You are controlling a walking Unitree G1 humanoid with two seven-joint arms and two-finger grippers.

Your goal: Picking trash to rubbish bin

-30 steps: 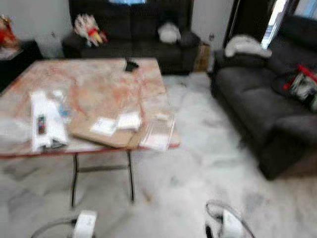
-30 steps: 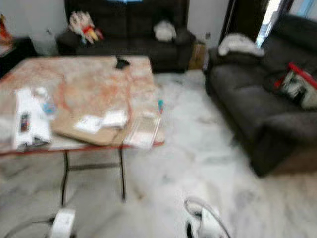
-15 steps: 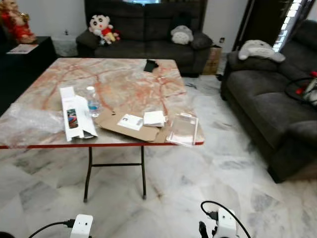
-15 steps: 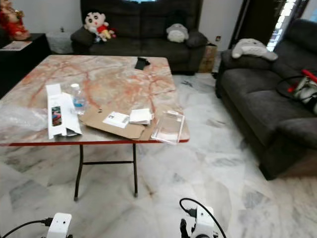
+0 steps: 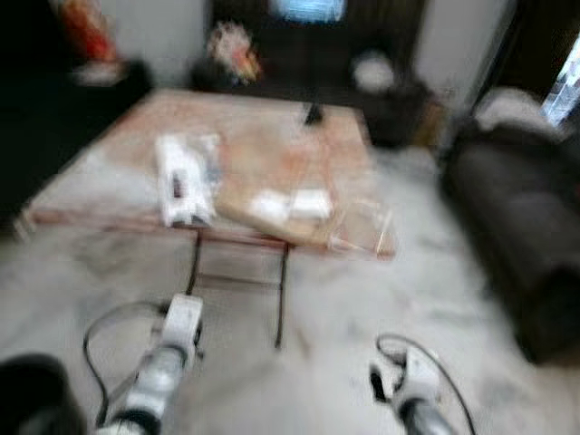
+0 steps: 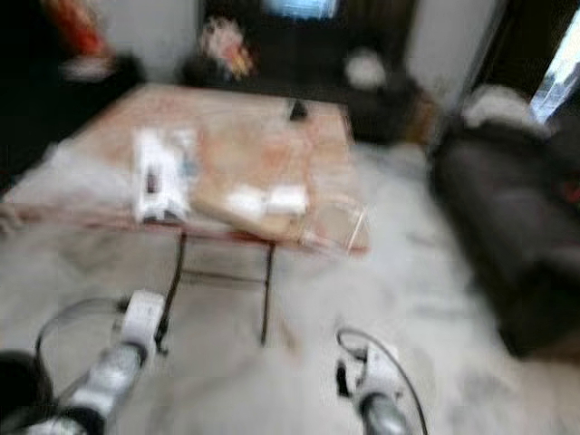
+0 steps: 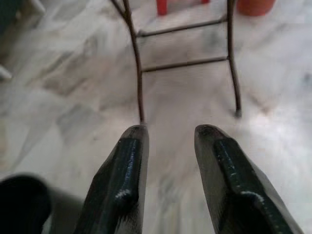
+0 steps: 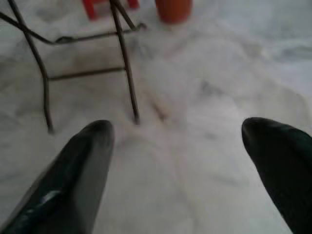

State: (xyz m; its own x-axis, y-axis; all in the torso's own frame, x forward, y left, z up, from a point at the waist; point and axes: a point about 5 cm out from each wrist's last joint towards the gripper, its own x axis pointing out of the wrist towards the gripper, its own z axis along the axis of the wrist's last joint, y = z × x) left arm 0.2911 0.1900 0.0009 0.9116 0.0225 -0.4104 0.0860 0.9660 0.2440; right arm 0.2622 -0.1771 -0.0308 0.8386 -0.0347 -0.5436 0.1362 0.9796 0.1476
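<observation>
1. The whole head view has shifted and gone blurred compared with half a second ago, so the camera has moved, not the furniture. The robot is probably walking or bending toward the table (image 5: 109, 181).
2. The dark sofas sit behind the table (image 5: 308, 54) and to its right (image 5: 526, 227), and pale marble floor (image 5: 308, 362) lies between the robot and the table legs.
3. The trash is on the tabletop. A flat sheet of cardboard (image 5: 254, 210) holds two white papers (image 5: 290, 205); a white box (image 5: 179, 178) lies to its left and a clear plastic tray (image 5: 362, 228) at the near right corner.
4. The left arm now reaches further up into the head view than before. Its left gripper (image 7: 168, 161) hangs over bare floor with its fingers a modest gap apart, holding nothing.
5. The right gripper (image 8: 175, 161) is spread wide and empty, also over the floor near the table legs.
6. A dark rounded shape (image 5: 32, 394) at the near left may be the bin, though I cannot tell.
7. My judgement: the task is at its start, nothing is picked up, and the approach must finish first.
</observation>
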